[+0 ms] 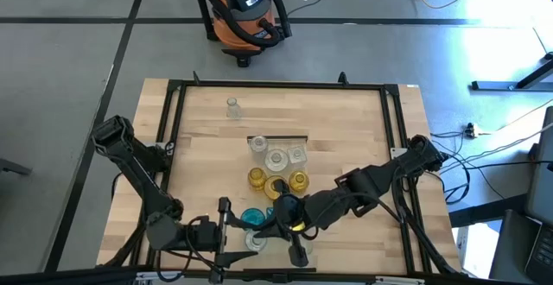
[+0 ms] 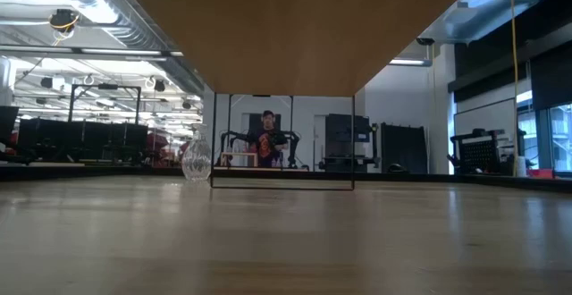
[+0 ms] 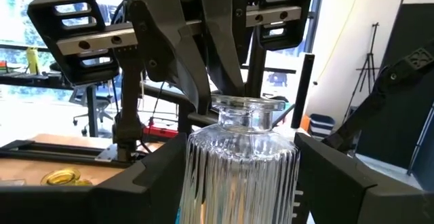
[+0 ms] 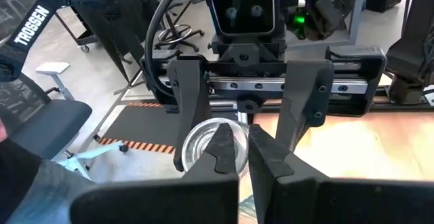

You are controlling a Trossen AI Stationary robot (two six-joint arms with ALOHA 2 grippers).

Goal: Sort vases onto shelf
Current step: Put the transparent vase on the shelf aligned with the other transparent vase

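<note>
The left gripper (image 4: 247, 125) grasps a clear ribbed vase (image 3: 241, 170); the right gripper (image 4: 242, 157) is clenched, empty. White "TROSSEN" lettering (image 4: 30, 26) marks an arm.

My left gripper (image 1: 251, 240) around ribbed vase (image 3: 241, 163) at table's (image 1: 363, 129) near edge; my right gripper (image 1: 289, 226) just beside; vase cluster (image 1: 276, 168) behind; lone vase (image 1: 232, 107) far back.

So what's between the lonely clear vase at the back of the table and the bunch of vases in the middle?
Bare tabletop and a thin black frame lie between the lone vase and the cluster, seen in the high view.
</note>
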